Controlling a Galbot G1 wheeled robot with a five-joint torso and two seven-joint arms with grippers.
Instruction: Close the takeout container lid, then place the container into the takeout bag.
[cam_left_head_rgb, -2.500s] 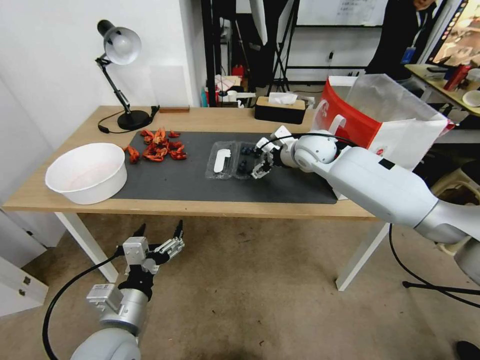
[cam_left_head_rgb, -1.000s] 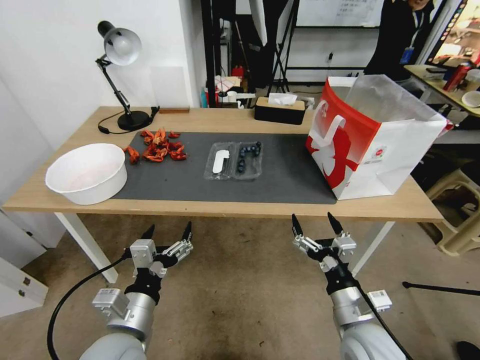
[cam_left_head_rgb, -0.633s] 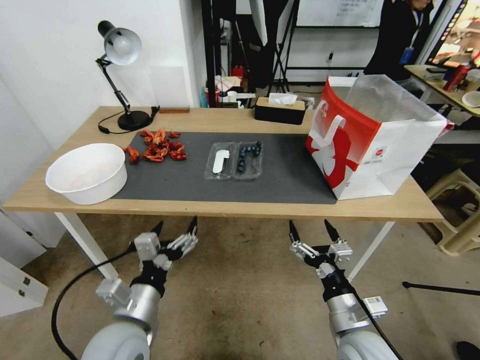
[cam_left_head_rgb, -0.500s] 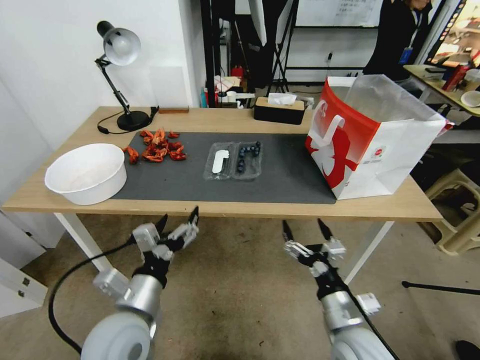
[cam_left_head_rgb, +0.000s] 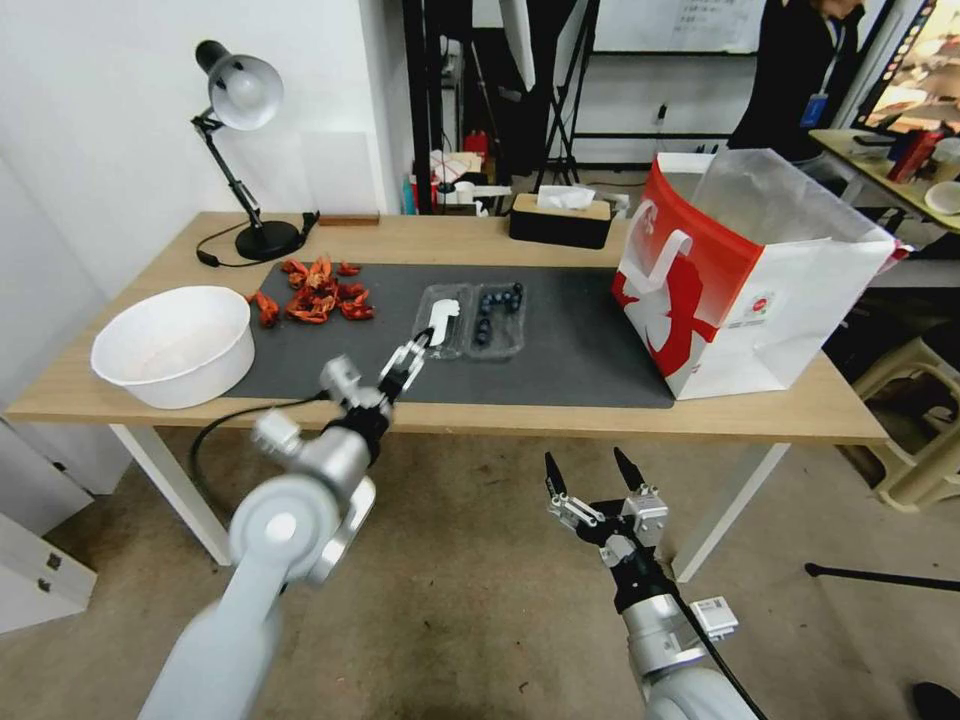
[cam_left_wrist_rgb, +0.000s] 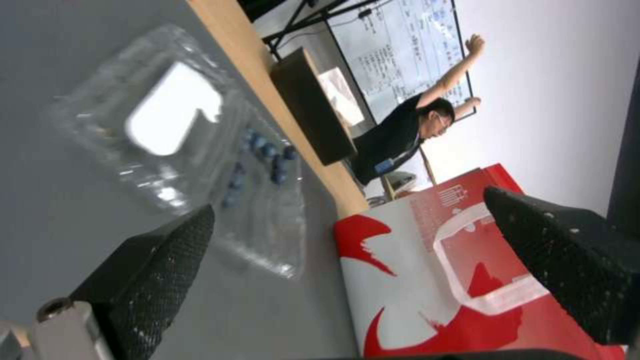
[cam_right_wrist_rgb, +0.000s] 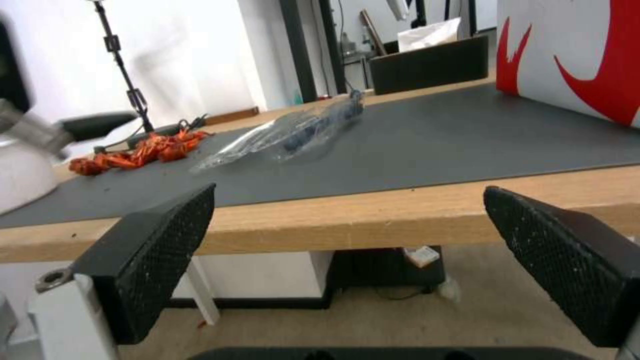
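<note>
The takeout container (cam_left_head_rgb: 470, 321) lies open and flat on the dark mat (cam_left_head_rgb: 560, 370). Its lid (cam_left_head_rgb: 441, 322), with a white oblong label, is the left half; dark blue berries fill the right half (cam_left_head_rgb: 498, 318). My left gripper (cam_left_head_rgb: 408, 357) hovers open over the mat's front, just short of the lid's near corner. In the left wrist view the lid (cam_left_wrist_rgb: 170, 117) and berries (cam_left_wrist_rgb: 261, 162) lie beyond my open left gripper (cam_left_wrist_rgb: 348, 202). My right gripper (cam_left_head_rgb: 585, 470) hangs open in front of the table's front edge. The red-and-white takeout bag (cam_left_head_rgb: 740, 290) stands open at the table's right end.
A big white bowl (cam_left_head_rgb: 172, 345) sits at the table's left front, red pieces (cam_left_head_rgb: 315, 292) behind it on the mat. A desk lamp (cam_left_head_rgb: 245, 160) and a tissue box (cam_left_head_rgb: 560, 215) stand along the back. The right wrist view shows the table edge (cam_right_wrist_rgb: 373, 215) ahead.
The right gripper left the container and drew back in front of the table. In the last half second my left arm rose from in front of the table to just before the lid.
</note>
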